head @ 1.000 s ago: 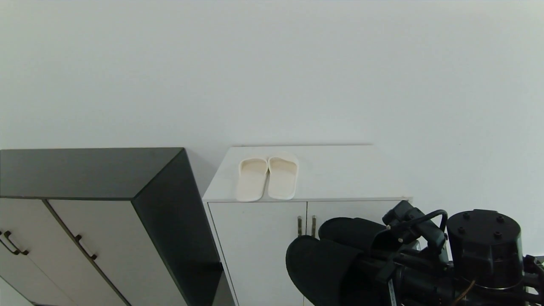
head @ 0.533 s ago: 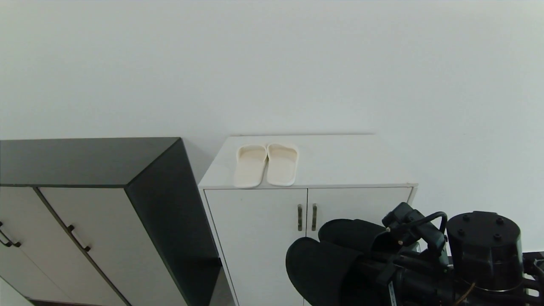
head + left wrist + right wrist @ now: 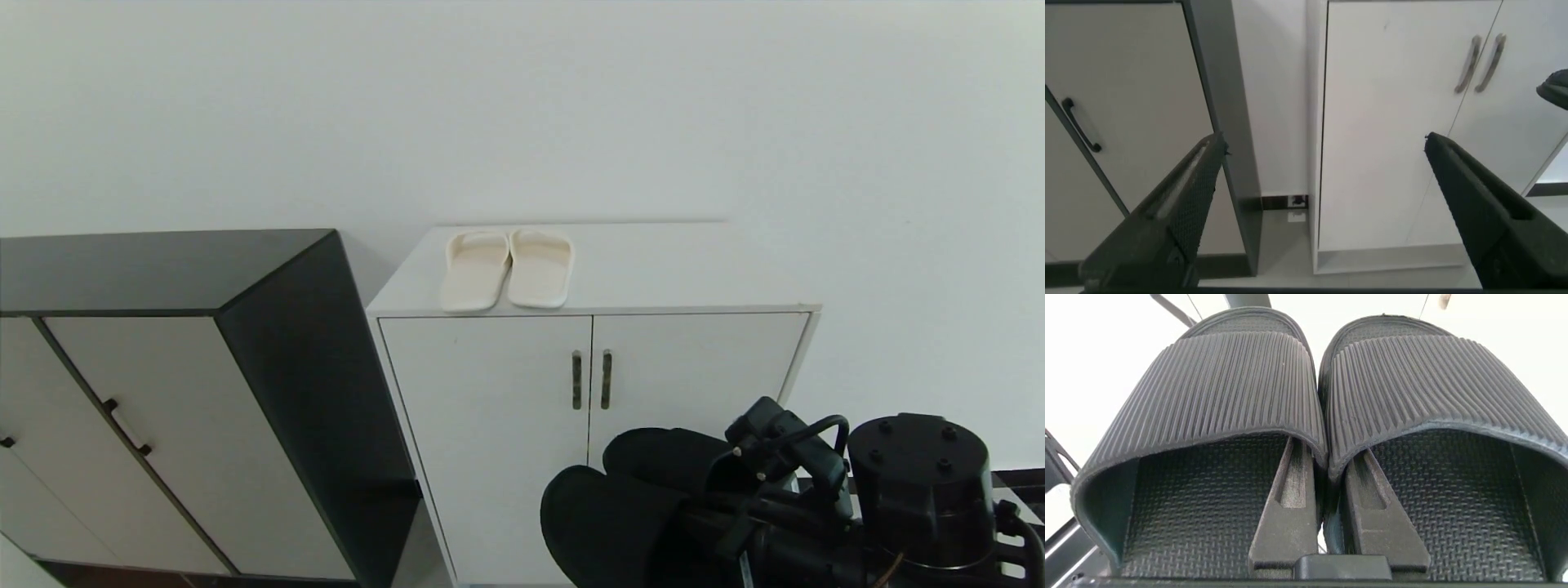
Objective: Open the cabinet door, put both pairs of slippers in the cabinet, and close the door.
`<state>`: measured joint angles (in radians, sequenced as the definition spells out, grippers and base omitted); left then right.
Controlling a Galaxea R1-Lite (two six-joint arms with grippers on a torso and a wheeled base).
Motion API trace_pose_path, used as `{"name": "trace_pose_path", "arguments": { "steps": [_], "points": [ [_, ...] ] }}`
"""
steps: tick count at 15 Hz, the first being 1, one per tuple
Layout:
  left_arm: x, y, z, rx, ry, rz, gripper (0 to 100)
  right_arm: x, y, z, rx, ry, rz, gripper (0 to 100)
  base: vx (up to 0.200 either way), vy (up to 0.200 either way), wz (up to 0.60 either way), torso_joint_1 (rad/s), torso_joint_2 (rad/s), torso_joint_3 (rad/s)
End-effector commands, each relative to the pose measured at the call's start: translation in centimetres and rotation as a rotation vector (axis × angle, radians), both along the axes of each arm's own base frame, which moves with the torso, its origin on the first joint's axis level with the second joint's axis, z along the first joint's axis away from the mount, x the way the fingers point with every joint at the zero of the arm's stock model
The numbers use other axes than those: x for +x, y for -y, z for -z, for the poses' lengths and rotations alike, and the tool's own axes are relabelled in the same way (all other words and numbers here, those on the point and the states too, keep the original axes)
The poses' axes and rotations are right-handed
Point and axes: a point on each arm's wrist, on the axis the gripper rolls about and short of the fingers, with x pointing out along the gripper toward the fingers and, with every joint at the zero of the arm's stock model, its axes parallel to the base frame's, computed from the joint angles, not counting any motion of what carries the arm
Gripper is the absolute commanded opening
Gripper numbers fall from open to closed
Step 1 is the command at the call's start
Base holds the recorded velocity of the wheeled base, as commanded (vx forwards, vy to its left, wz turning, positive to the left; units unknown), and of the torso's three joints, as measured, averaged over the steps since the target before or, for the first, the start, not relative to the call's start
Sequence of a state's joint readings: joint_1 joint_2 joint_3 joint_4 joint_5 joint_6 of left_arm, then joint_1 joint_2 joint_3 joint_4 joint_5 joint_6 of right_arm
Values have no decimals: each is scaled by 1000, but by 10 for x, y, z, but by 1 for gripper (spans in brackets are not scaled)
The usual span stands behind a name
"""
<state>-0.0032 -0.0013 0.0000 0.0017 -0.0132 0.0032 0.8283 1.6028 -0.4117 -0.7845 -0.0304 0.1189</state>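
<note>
Early yet: left of my left pincer [image 3: 1323, 140] stands one dark cabinet [image 3: 163, 269]. The pincer itself hangs released, spread wide, facing the one white cabinet [image 3: 669, 269]. Its two doors [image 3: 490, 425] are shut, with two handles [image 3: 589, 380] side by side. One cream pair of slippers [image 3: 506, 268] lies on that cabinet's top, well above my right pincer [image 3: 1327, 469]. That pincer is clenched on the one black pair [image 3: 629, 506], one finger [image 3: 1286, 506] inside each slipper. By my reckoning nothing is stowed: opening, both pairs and closing remain.
</note>
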Motion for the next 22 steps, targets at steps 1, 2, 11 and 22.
{"name": "trace_pose_path", "arguments": {
  "steps": [1, 2, 11, 22],
  "points": [
    [0, 0, 0, 0, -1, 0, 100, 0, 0, 3, -5, -3, 1, 0, 0, 0, 0, -198, 525, 320],
    [0, 0, 0, -2, -1, 0, 100, 0, 0, 4, -3, -1, 0, 0, 0, 0, 0, -188, 515, 334],
    [0, 0, 0, 6, -1, 2, 100, 1, -2, 12, -9, -6, -3, 0, 0, 0, 0, -159, 485, 321],
    [8, 0, -4, 9, -91, -1, 100, -6, -8, 10, 11, 20, -34, 0, 0, 0, 0, -60, 351, 286]
  ]
}}
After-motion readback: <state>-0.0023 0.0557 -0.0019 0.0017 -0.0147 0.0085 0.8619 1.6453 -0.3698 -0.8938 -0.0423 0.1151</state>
